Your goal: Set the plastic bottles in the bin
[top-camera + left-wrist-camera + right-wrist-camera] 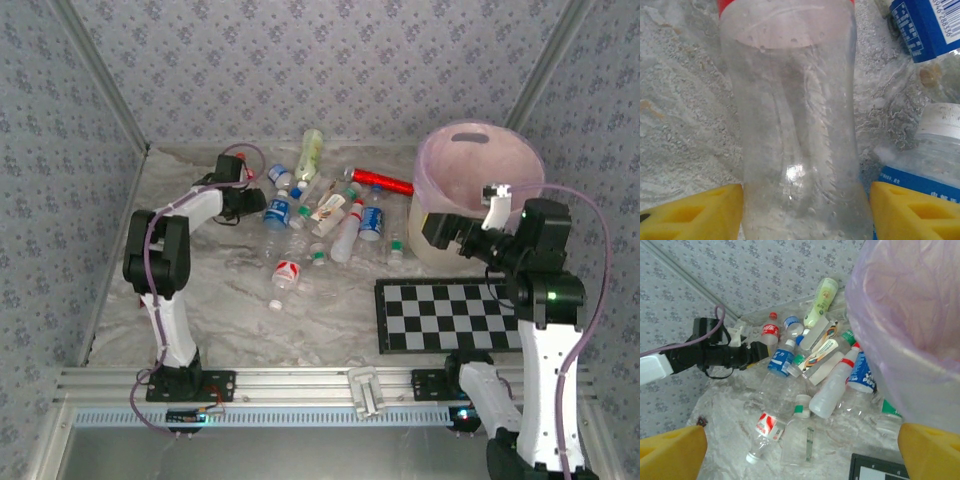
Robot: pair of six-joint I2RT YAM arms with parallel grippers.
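A clear plastic bottle [795, 125] with a red label lies on the table, its base between my left gripper's [806, 210] yellow fingers [695, 212]. Both pads flank its sides, and the gripper is closing on it. From above, that gripper [258, 200] sits at the left edge of the bottle pile [330, 215]. My right gripper [802, 460] hangs open and holds nothing, raised beside the bin [910, 315]. The pale pink bin [430, 190] stands at the back right. A bottle with a red-white label [286, 272] lies nearest the front.
A shiny red tube [380, 181] lies behind the pile. The checkerboard [450, 312] lies flat in front of the bin. A blue-labelled bottle [925, 25] and a white-capped one [940, 150] crowd the right side of the held bottle. Patterned walls close in the table.
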